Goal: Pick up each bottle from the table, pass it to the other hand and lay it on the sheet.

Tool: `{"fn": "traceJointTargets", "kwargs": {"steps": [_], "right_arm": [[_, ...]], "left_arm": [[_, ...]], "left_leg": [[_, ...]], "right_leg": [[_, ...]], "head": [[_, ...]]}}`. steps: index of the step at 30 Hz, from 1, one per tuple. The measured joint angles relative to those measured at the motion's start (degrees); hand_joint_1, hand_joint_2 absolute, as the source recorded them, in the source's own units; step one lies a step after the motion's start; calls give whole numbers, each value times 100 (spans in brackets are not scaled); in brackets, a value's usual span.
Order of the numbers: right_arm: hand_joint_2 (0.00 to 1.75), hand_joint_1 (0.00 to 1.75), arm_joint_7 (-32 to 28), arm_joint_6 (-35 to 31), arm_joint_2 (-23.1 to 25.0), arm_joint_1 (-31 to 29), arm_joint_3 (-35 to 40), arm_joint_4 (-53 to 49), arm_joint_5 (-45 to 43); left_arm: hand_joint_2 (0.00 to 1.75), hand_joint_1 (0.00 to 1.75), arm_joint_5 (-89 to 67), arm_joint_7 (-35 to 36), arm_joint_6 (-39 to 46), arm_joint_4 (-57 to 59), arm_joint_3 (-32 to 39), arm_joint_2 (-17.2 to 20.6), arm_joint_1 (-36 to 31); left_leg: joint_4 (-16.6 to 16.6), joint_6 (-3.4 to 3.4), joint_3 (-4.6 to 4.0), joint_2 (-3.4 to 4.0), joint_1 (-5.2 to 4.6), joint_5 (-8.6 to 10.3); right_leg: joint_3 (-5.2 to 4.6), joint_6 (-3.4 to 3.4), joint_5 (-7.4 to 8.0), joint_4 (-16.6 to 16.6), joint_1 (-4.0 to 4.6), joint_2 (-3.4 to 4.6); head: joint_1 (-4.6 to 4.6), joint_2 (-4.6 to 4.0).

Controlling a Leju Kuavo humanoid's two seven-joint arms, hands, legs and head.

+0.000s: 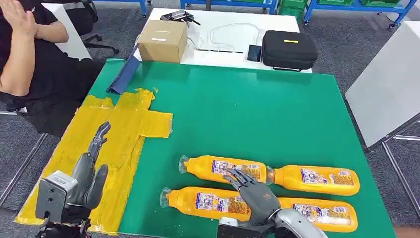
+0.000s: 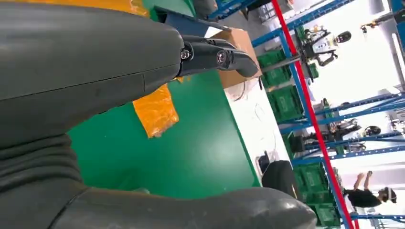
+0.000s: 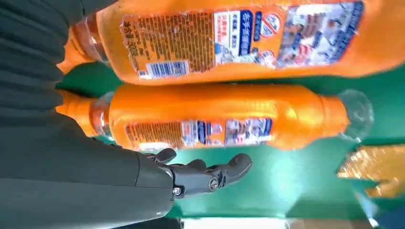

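Right hand (image 1: pixel 255 194) above the near-left bottle (image 1: pixel 208 201), fingers (image 3: pixel 210 176) spread, grasping nothing. 4 bottles beside the yellow sheet (image 1: pixel 119 134) on the green bench (image 1: pixel 257 109). Left hand (image 1: pixel 86 178) released, over the sheet. Risk: round bottle rolling, nudging the neighbour bottle (image 1: pixel 223 168).

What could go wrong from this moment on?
The four bottles lie packed in pairs, so the right hand reaching over the near-left bottle toward the far-left bottle may nudge a neighbour and roll it. The near-right bottle lies close to the table edge.
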Motion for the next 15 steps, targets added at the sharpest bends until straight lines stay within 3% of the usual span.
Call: {"fn": "traceJointTargets", "kwargs": {"steps": [11,15], "right_arm": [[175,0,286,619,214,-192,55,264,87],[175,0,51,570,212,-190,79,406,46]], "left_arm": [[0,0,225,566,-4,15,-223,31,-414],[0,0,208,197,39,116,-267,41,-418]], "left_leg": [[0,0,1,3,0,1],[1,0,-1,0,0,1]], "right_leg": [[1,0,1,0,0,0],[0,0,1,1,0,0]], "head": [[0,0],[0,0]]}}
